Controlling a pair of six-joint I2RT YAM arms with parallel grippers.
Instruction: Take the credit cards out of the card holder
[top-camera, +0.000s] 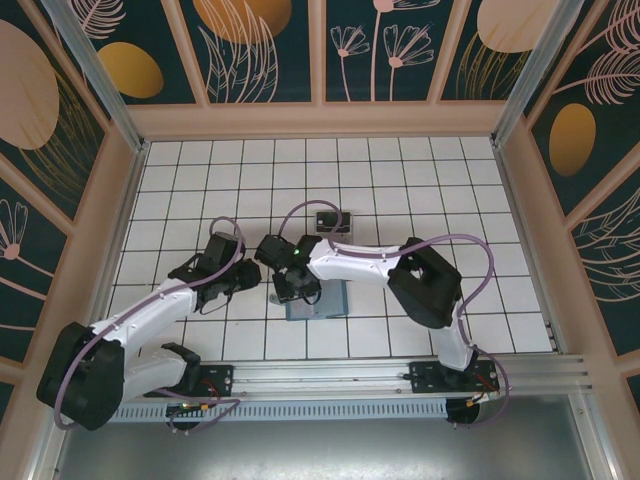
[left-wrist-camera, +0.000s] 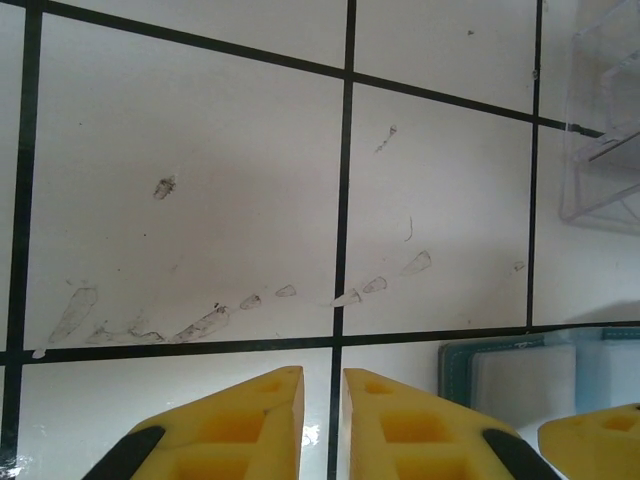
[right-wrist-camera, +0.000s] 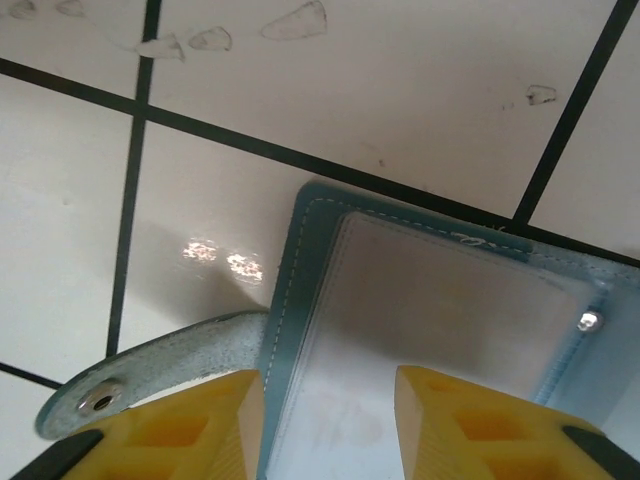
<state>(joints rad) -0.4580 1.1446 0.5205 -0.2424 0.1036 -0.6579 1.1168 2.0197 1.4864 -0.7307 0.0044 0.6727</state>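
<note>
Right wrist: right end effector (right-wrist-camera: 328, 425) parted over card holder (right-wrist-camera: 440, 300) | left end effector (left-wrist-camera: 322, 420) near-closed, empty | lettering: seemingly none

Looks like a robot test cell in a lab: white tiled table (top-camera: 400, 170) with black grid lines, boxed in by wood-framed panels (top-camera: 265, 45) printed with leaves and flowers, aluminium rail (top-camera: 340, 385) along the near edge carrying two arm bases.

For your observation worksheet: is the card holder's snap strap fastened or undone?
Undone. In the right wrist view the strap of the card holder lies flat on the tiles beside it, snap button exposed.
</note>
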